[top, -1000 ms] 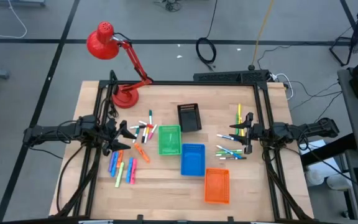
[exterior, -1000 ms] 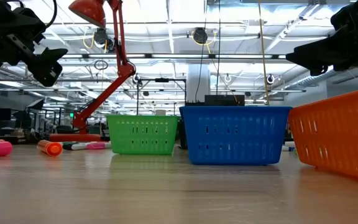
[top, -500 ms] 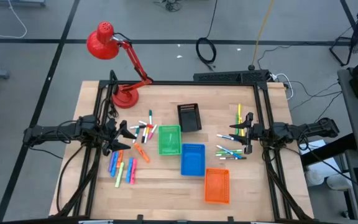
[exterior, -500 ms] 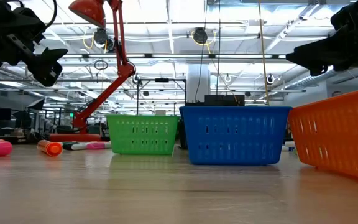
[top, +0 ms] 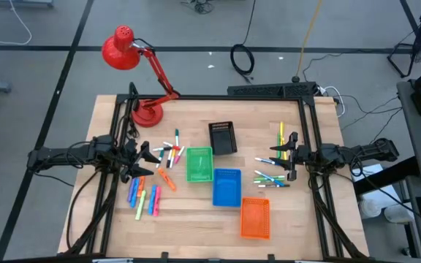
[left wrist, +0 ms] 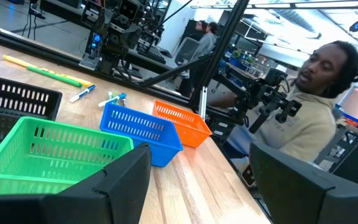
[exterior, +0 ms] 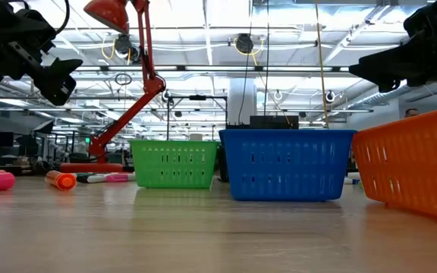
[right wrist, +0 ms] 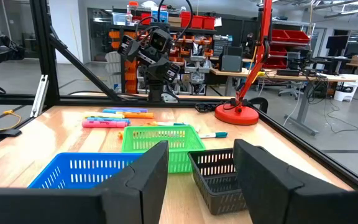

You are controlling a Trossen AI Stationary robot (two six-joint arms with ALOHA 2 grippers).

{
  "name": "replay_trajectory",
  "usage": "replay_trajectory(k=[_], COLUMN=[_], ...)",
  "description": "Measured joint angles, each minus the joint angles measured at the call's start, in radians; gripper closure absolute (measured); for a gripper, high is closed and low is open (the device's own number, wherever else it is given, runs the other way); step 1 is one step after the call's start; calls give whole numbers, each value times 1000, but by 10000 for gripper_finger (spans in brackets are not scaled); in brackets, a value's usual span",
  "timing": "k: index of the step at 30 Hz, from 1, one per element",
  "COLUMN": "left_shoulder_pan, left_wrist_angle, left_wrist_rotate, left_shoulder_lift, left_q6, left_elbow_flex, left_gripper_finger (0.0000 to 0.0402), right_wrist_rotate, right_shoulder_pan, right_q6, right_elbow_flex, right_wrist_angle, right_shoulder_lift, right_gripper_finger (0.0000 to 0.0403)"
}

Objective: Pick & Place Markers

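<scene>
A wooden surface seen from above carries scattered markers and four small mesh baskets, with a dark robot arm at each side.

The left hand hovers above the left part of the surface, fingers spread apart and holding nothing. Its wrist camera looks between its two dark fingers, which stand wide apart. The right hand hovers above the right part of the surface, also spread and empty. In its own wrist view the fingers frame the baskets with a clear gap between them.

The markers lie in three loose groups. One cluster in mixed colours sits just beside the left hand and left of the green basket. A second group of blue, pink, orange and green markers lies nearer the front left edge. A third group lies under and beside the right hand, with a yellow-green marker lying farther back.

Down the middle, a black basket stands farthest back, then the green basket, a blue basket touching it, and an orange basket nearest the front. No marker can be seen inside any basket.

A red desk lamp stands on the back left corner. In the left wrist view, a person in a light top sits beyond the surface.
</scene>
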State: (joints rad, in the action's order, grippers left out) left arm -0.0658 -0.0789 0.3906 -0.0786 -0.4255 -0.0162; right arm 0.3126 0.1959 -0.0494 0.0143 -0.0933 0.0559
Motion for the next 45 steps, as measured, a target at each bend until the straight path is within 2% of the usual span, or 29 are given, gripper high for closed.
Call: replay_trajectory(k=[31,33,38,42,45], left_shoulder_pan=[0,0,0,0,0], left_wrist_angle=[0,0,0,0,0], left_wrist_rotate=[0,0,0,0,0], left_shoulder_lift=[0,0,0,0,0], left_q6=[1,1,1,1,1], left_elbow_flex=[0,0,0,0,0], left_gripper_finger=[128,128,128,128,128], right_wrist_rotate=[0,-2,-53,-54,-49], right_shoulder_pan=[0,0,2,2,1], right_q6=[20,91,460,607,637], right_elbow_flex=[0,0,0,0,0], right_wrist_angle=[-8,-9,-16,-23,-34], right_shoulder_lift=[0,0,0,0,0], right_gripper_finger=[234,234,234,234,234])
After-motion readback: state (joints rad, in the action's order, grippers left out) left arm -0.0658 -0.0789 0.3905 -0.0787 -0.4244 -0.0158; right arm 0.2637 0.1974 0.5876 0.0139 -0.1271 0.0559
